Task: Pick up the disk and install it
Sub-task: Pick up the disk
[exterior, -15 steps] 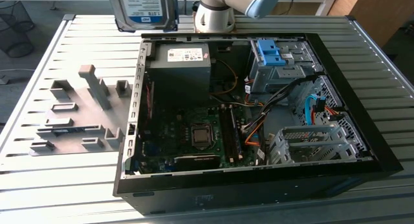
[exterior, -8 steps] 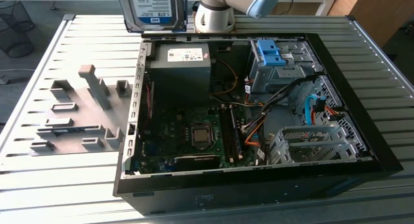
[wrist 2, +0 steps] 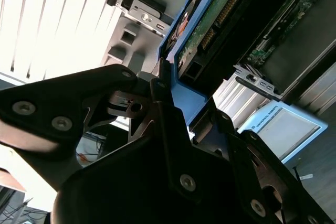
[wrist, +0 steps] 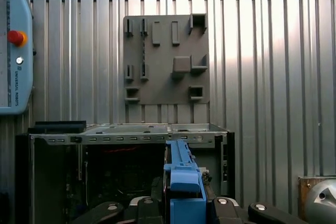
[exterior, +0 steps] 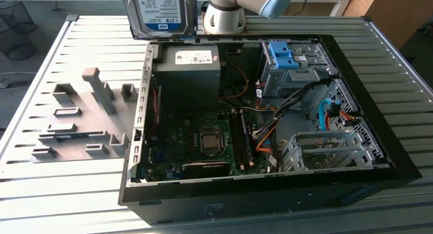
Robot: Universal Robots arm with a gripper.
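Observation:
The disk (exterior: 159, 12) hangs upright above the back edge of the open computer case (exterior: 399, 160), its white-and-blue label facing the exterior view. In the second wrist view my gripper (wrist 2: 185, 100) is shut on the blue carrier frame along the disk (wrist 2: 210, 22), whose green circuit-board side shows. The first wrist view looks along the disk's blue edge (wrist: 184, 179), with my gripper (wrist: 184, 205) clamped on both sides of it and the case interior beneath.
Inside the case sit a dark grey power supply (exterior: 192, 67), a motherboard (exterior: 203, 138) and a drive cage with a blue bracket (exterior: 284, 54). A grey fixture plate (exterior: 81, 117) lies on the slatted table at the exterior view's left. The arm's base (exterior: 223, 16) stands behind the case.

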